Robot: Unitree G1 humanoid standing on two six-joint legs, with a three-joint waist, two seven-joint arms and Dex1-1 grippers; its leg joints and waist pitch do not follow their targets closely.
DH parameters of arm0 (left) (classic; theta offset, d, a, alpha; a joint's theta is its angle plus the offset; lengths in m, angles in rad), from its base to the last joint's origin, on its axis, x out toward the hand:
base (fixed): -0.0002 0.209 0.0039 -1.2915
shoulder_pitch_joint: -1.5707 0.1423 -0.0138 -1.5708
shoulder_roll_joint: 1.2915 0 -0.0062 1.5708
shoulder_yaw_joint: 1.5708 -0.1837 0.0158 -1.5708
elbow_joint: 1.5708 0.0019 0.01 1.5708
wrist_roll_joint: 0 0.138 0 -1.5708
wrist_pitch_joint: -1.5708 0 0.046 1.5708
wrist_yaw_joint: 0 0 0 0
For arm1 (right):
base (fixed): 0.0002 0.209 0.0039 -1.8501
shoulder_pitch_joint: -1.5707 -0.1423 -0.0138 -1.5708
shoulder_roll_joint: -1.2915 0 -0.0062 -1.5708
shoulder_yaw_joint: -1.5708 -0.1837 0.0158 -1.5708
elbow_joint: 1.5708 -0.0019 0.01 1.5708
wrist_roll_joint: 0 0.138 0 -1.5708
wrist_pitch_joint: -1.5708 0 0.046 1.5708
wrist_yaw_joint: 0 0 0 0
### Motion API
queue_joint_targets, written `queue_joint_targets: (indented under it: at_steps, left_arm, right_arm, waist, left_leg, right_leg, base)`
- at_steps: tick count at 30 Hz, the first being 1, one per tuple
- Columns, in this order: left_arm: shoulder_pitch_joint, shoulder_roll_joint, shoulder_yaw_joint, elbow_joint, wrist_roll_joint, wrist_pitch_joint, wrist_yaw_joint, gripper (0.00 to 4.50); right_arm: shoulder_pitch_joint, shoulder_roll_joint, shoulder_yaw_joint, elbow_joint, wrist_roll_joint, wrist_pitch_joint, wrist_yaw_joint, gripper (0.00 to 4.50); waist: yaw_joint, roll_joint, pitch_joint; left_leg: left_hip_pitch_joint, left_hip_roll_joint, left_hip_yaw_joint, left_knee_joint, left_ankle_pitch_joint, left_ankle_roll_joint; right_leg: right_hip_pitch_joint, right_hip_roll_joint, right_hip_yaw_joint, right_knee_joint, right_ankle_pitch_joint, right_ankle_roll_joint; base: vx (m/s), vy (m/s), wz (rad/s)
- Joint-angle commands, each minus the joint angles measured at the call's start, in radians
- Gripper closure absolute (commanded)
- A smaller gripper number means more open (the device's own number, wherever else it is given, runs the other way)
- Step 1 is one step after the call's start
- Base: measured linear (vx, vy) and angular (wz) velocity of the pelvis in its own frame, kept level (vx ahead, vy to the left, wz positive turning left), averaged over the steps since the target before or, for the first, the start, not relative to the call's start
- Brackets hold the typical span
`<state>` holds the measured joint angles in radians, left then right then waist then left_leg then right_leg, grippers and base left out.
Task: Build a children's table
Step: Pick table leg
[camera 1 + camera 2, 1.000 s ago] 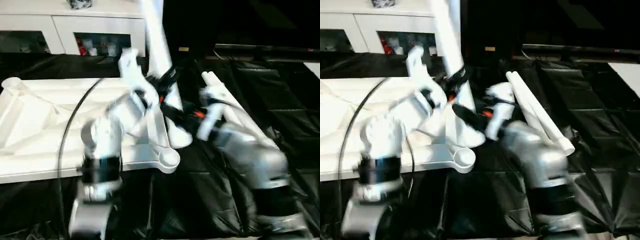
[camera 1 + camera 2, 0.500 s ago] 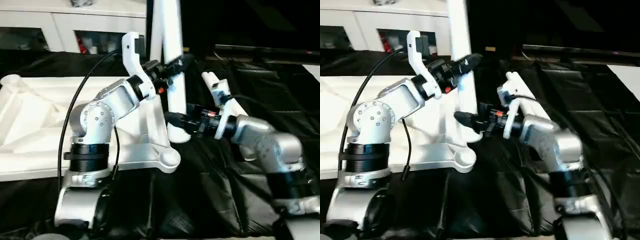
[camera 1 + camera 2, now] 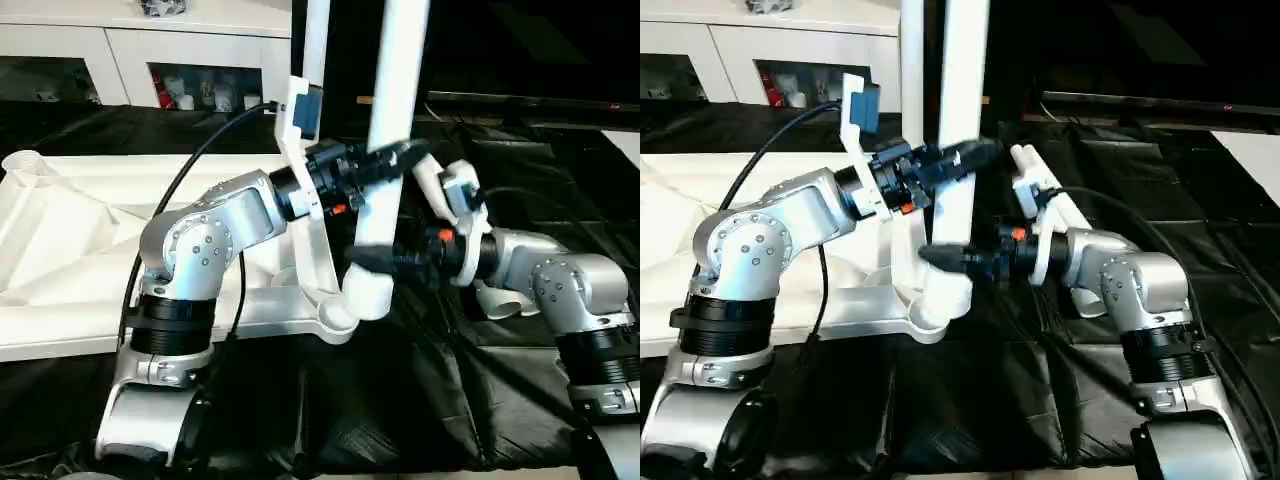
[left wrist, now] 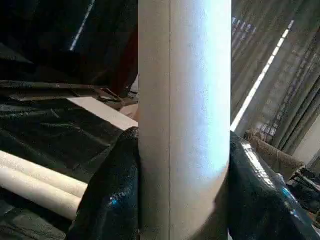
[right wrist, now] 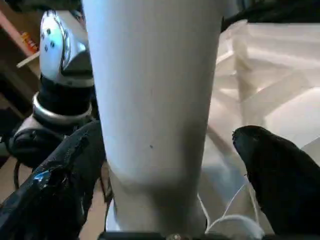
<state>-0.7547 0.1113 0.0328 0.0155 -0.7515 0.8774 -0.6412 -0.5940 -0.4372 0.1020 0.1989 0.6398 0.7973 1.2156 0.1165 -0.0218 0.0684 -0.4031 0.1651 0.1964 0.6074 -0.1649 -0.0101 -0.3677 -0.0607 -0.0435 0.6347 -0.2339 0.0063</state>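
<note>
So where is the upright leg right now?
Centre of the head view: the leg stands over the tabletop's near-right corner socket, gripped by the left gripper.

Table leg (image 3: 392, 150) top beyond frame edge

An upright leg (image 3: 385, 150) stands over the near right corner socket (image 3: 335, 322) of the table top (image 3: 70, 250) lying to my left; my left gripper (image 3: 392, 160) holds it higher up, my right gripper (image 3: 362, 262) flanks its base; spare legs (image 3: 1040, 185) lie behind
</note>
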Motion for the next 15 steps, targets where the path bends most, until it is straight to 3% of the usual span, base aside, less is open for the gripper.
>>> queue_joint_targets:
  at_steps: [1,15]
  left_arm:
    - [0.000,0.005,-0.020,-0.019,0.006,0.002,-0.015,2.66]
    - [0.007,0.014,-0.048,-0.029,-0.003,0.016,-0.045,2.66]
  right_arm:
    - [-0.025,-0.019,0.024,-0.001,-0.020,-0.001,0.031,0.37]
    - [-0.042,-0.010,0.057,0.033,-0.046,-0.023,0.061,1.46]
  waist:
    - [0.002,-0.007,-0.082]
    - [0.002,-0.005,-0.079]
  left_leg:
    - [0.035,0.070,-0.032,-0.059,-0.065,0.020]
    - [0.037,0.071,-0.032,-0.061,-0.103,0.005]
  right_leg:
    - [0.038,-0.093,0.043,-0.059,0.056,-0.277]
    - [0.036,-0.093,0.044,-0.062,0.017,-0.277]
  base:
    - [0.000,0.000,0.00]
    - [0.000,0.000,0.00]
